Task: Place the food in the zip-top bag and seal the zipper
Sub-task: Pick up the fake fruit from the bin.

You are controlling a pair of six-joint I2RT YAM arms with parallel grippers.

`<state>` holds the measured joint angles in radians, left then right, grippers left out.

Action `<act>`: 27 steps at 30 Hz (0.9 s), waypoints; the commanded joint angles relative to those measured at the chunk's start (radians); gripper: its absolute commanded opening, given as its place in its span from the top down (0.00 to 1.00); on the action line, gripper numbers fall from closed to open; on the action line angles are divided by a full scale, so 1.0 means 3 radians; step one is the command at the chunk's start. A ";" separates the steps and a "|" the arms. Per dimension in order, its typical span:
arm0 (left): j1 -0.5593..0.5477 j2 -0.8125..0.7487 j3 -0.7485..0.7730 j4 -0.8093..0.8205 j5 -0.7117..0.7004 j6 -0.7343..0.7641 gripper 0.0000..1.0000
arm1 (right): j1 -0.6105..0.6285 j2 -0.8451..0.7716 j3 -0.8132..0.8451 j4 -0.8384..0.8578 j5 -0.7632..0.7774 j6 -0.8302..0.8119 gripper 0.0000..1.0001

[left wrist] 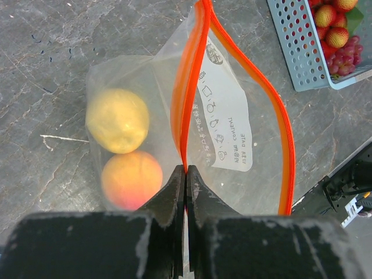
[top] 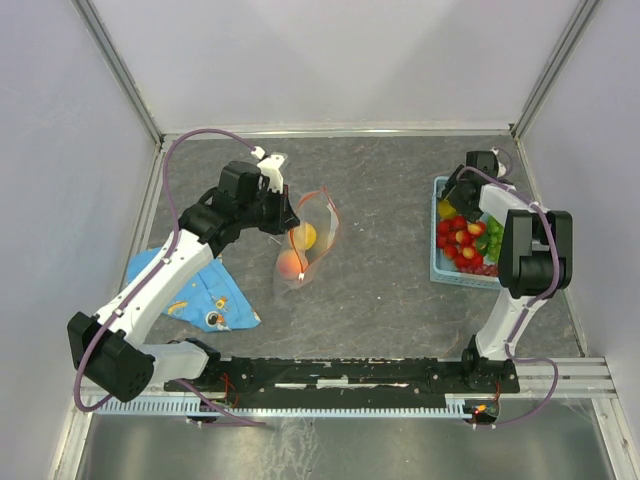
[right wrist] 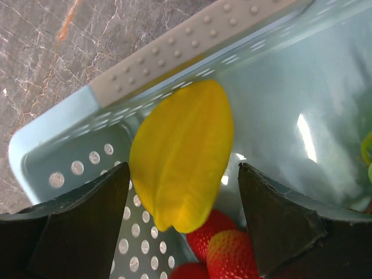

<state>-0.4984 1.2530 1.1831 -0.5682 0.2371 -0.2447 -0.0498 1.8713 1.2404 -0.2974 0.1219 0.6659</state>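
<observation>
The clear zip-top bag [top: 308,240] lies mid-table with its orange-red zipper strip [left wrist: 187,99] spread open. Inside it are a yellow lemon [left wrist: 117,120] and an orange-pink peach [left wrist: 131,179]. My left gripper [left wrist: 186,170] is shut on the left side of the zipper strip, holding the mouth up. My right gripper [right wrist: 183,174] is open, down inside the light-blue basket [top: 441,262], with its jaws either side of a yellow ridged fruit [right wrist: 181,152]. Red strawberries [right wrist: 224,250] lie just below that fruit. More strawberries and green grapes [top: 490,236] fill the basket.
A blue patterned cloth [top: 195,290] lies at the left under my left arm. The basket stands near the right wall. The rail with both arm bases runs along the near edge.
</observation>
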 commanded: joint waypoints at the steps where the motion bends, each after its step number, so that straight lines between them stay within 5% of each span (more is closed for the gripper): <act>1: 0.0025 -0.0065 -0.0017 0.0161 0.0067 0.0025 0.97 | -0.0011 0.0115 0.0147 0.0145 -0.0169 0.0069 0.16; 10: 0.0026 -0.0055 -0.0022 0.0166 0.0066 0.0023 0.97 | -0.0030 0.0342 0.0190 0.0215 -0.0313 -0.0032 0.18; 20: 0.0027 -0.0040 -0.0027 0.0164 0.0079 0.0013 0.97 | -0.0052 0.0061 0.0031 0.0233 -0.0365 -0.0181 0.41; 27: 0.0025 -0.0045 -0.0027 0.0164 0.0094 0.0008 0.97 | -0.0058 -0.0294 -0.0075 0.0194 -0.0337 -0.0316 0.46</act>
<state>-0.4984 1.2530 1.1748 -0.5655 0.2398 -0.2447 -0.0616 1.8832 1.2278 -0.2436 0.0174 0.6132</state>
